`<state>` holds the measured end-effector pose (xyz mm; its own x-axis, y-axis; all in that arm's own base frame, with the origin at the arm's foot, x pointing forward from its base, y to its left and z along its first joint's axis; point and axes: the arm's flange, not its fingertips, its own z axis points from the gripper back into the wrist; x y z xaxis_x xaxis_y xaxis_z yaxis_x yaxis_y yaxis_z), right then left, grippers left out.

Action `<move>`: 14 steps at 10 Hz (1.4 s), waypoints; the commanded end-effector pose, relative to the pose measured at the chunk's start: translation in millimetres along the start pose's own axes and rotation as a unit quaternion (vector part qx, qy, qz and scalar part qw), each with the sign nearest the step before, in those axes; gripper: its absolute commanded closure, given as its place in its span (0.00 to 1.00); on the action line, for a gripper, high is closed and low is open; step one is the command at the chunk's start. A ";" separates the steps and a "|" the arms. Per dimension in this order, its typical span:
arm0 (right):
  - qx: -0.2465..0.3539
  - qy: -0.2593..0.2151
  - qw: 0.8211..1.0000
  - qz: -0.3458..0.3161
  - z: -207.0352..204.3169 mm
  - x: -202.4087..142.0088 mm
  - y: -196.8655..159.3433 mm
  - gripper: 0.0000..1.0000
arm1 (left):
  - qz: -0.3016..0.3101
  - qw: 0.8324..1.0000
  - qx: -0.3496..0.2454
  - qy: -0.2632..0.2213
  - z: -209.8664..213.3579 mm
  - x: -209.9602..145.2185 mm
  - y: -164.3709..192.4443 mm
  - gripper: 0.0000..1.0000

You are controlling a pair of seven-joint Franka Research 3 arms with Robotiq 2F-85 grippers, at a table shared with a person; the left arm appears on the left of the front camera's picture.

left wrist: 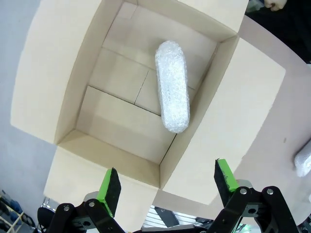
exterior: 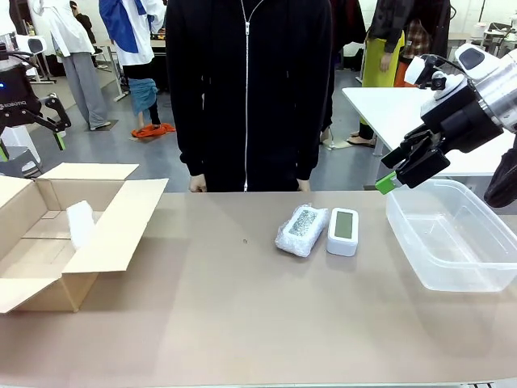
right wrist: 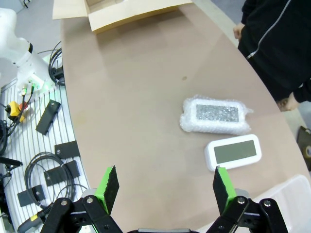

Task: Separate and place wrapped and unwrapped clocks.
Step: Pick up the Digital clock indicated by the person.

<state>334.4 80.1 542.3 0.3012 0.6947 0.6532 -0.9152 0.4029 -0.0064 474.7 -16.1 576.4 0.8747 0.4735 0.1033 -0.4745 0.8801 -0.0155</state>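
Left gripper point(left wrist: 165, 171) over box point(left wrist: 204, 97), right gripper point(right wrist: 165, 171) by tub point(exterior: 420, 259) rim, both wide (empty), wrapped clock point(exterior: 301, 229) beside bare clock point(exterior: 343, 230) mid-table.

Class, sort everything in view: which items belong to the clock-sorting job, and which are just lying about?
Job: bubble-wrapped clock bundle inside open brown cardboard box; bubble-wrapped clock on table; bare white rectangular clock; clear plastic tub.
Lying about: small black brackets; black cables.

A robotics lab: people in everyday clothes point(exterior: 71, 36), a further white table point(exterior: 388, 109), coiled cables point(right wrist: 43, 170) beside the bench.
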 end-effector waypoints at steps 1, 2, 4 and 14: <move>0.011 -0.010 1.000 0.005 -0.5 1.5 -2.8 0.00 | -0.006 1.000 -0.004 -0.006 -1.7 -0.2 2.1 0.00; 0.011 -0.010 1.000 0.005 -0.5 1.5 -2.8 0.00 | 0.000 1.000 0.000 0.000 0.0 0.0 0.0 0.00; 0.011 -0.010 1.000 0.005 -0.5 1.5 -2.8 0.00 | -0.217 0.970 -0.108 -0.006 30.2 -44.4 -51.4 0.00; 0.011 -0.010 1.000 0.005 -0.5 1.5 -2.8 0.00 | -0.734 0.625 -0.263 -0.035 14.9 -164.3 -101.7 0.00</move>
<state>334.5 80.2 542.1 0.3028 0.6975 0.6494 -0.9141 0.4054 -0.0092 385.6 -199.0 569.2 0.3313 -0.8479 0.4139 0.9434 0.3058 -0.1285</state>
